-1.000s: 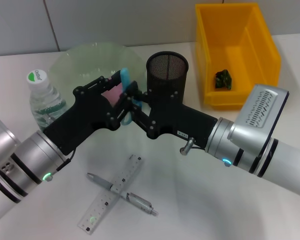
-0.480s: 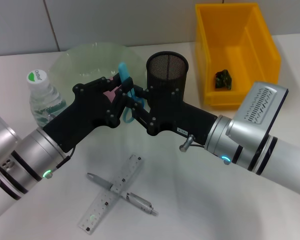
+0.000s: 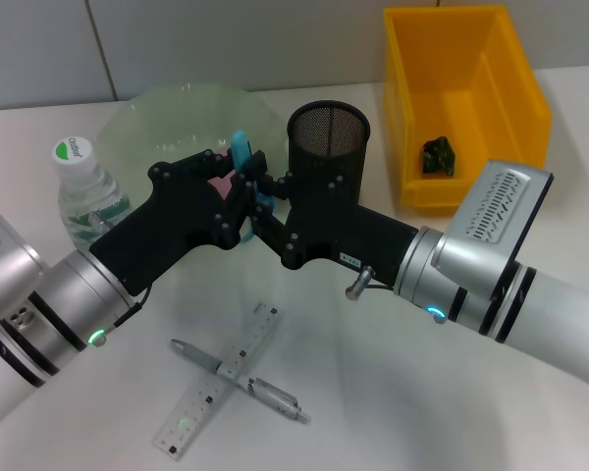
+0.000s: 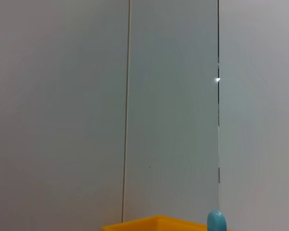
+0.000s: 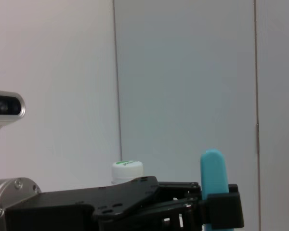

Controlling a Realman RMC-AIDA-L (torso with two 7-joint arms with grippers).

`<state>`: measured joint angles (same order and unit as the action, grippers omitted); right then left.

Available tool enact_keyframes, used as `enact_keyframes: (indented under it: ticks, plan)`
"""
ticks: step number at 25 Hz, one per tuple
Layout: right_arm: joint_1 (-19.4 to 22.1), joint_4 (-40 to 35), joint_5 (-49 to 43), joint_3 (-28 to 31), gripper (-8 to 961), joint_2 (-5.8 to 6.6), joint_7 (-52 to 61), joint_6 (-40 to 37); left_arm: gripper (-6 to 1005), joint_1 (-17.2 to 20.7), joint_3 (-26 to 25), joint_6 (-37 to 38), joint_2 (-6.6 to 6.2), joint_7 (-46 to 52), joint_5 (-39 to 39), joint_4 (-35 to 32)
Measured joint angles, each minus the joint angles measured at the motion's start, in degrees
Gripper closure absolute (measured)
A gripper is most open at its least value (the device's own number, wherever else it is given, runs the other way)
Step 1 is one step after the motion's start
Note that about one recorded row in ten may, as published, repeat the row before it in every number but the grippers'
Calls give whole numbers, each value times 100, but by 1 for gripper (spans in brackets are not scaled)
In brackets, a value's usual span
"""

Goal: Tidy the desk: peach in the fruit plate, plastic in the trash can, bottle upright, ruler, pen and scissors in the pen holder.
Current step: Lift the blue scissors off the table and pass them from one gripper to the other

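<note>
The blue-handled scissors (image 3: 241,150) are held upright in the air between the green glass fruit plate (image 3: 167,113) and the black mesh pen holder (image 3: 329,137). My left gripper (image 3: 236,191) is shut on them. My right gripper (image 3: 265,198) holds them from the other side, by the lower blue handle. The right wrist view shows the blue handle (image 5: 213,178) standing above the left gripper (image 5: 183,207). A pink peach (image 3: 219,183) shows behind the left gripper. The bottle (image 3: 83,191) stands upright. Ruler (image 3: 219,378) and pen (image 3: 240,383) lie crossed on the table. Dark plastic (image 3: 439,155) lies in the yellow trash can (image 3: 515,93).
The trash can stands at the back right, the pen holder just left of it. The bottle is at the left beside the plate. A wall closes off the table's far side. Both arms cross the table's middle above the ruler and pen.
My right gripper has moved left, holding the scissors close to the left gripper. The scissors have turned more upright. Ruler, pen and bottle have not moved.
</note>
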<state>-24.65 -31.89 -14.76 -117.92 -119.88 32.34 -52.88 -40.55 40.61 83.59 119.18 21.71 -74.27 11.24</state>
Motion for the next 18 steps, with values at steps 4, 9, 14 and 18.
enact_keyframes:
  ticks: [4,9,14,18]
  plan:
    - [12,-19,0,-2,719,0,0,0,845,-5,-17,-4,0,0,-1,10]
    - [21,-27,-1,9,719,0,0,0,872,10,-35,17,0,0,0,24]
    - [32,-27,24,23,719,-1,-14,-13,894,17,-15,31,0,19,7,18]
    - [38,-27,29,22,719,-1,-12,-27,897,23,-9,36,0,41,7,12]
